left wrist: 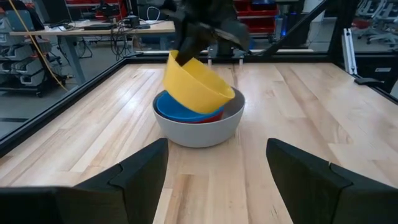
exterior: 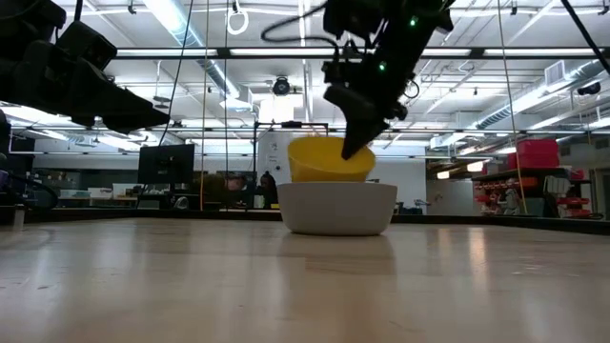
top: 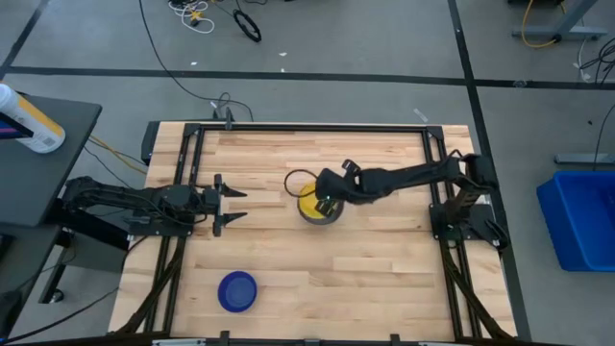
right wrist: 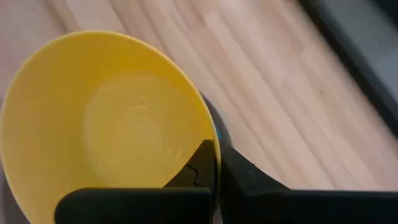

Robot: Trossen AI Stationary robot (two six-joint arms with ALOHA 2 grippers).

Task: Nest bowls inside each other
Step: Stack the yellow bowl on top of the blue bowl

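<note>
Right gripper at yellow bowl over grey bowl mid-table; dark blue bowl alone; left gripper open.

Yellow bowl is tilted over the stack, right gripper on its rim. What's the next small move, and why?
Probably lower and level it. The right gripper is shut on the yellow bowl, which hangs tilted above the light blue bowl and red bowl already nested in the grey bowl, not yet seated.
</note>
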